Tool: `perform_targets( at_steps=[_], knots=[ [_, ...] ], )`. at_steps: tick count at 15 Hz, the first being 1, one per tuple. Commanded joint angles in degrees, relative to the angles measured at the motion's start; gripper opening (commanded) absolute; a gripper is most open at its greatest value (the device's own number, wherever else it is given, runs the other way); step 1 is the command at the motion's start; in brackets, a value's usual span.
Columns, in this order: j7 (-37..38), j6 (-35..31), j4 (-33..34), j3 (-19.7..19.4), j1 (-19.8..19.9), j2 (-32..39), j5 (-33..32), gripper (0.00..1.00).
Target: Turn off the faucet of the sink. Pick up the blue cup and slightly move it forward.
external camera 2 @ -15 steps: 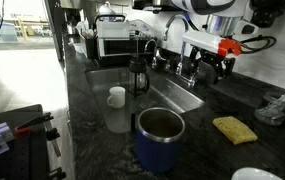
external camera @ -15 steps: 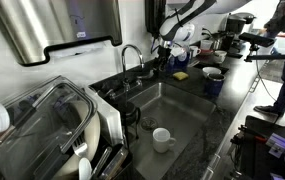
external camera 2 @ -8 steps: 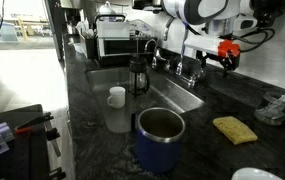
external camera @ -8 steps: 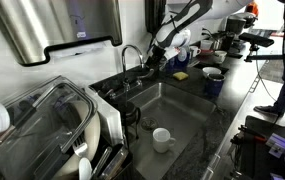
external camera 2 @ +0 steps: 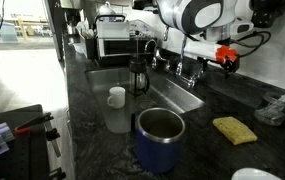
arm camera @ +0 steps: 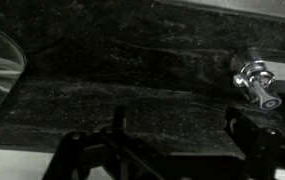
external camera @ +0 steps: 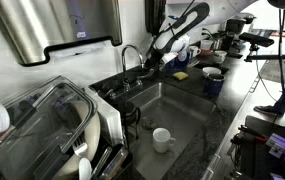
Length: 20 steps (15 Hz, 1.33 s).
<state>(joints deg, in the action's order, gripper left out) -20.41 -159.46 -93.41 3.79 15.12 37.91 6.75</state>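
The blue cup (external camera 2: pixel 159 138) stands upright on the dark counter (external camera 2: pixel 92 150), at the near edge in an exterior view. Its mouth is open and its inner wall looks dull brown; whether it holds any liquid cannot be told. It also shows in an exterior view (external camera: pixel 213 82), at 2 o'clock from the sink (external camera: pixel 187 125). A yellow sponge (external camera 2: pixel 228 129) lies flat at 3 o'clock from the cup, near it but not touching.

At 10 o'clock from the cup, a white cup (external camera 2: pixel 117 96) stands upright, and in an exterior view (external camera: pixel 162 138) it sits on the sink floor, mouth up. A dark jug (external camera 2: pixel 139 72) stands behind it, at the sink's rim.

The faucet (external camera: pixel 130 55) arches over the back of the basin. The gripper (external camera: pixel 154 60) hangs just at 3 o'clock from the spout, well apart from the blue cup. In the wrist view the gripper (arm camera: pixel 172 160) has its two fingers (arm camera: pixel 92 155) spread wide with nothing between them, above bare counter; a chrome handle (arm camera: pixel 254 82) lies at 2 o'clock from them, untouched.

At 9 o'clock from the sink, a dish rack (external camera: pixel 107 160) holds plates (external camera: pixel 77 125) on edge.
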Motion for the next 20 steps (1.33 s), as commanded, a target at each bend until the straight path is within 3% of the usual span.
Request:
perform_targets(
  at_steps=[1, 3, 7, 9, 12, 15, 17, 18, 20],
  knots=[
    [2.5, -8.3, -4.8, -1.6, -1.6, -3.5, -2.7, 1.00],
    [2.7, -9.7, -5.7, -0.3, -0.8, -4.3, -3.3, 1.00],
    [-0.7, 1.5, -7.9, 6.4, 3.5, -7.6, 0.3, 1.00],
    [-0.5, 9.0, -8.6, 7.2, 3.7, -9.4, 2.9, 1.00],
    [7.6, 18.0, -9.9, 0.1, -1.5, -13.7, 0.0, 1.00],
    [13.7, 18.6, -11.8, -4.7, -4.3, -17.6, -3.5, 1.00],
    [15.0, 22.4, -12.1, -5.9, -5.3, -19.7, -4.9, 1.00],
    [12.9, 19.5, -9.1, -5.2, -4.6, -16.2, -3.1, 1.00],
    [13.1, 20.1, -9.2, -5.6, -4.8, -16.9, -3.2, 1.00]
  ],
)
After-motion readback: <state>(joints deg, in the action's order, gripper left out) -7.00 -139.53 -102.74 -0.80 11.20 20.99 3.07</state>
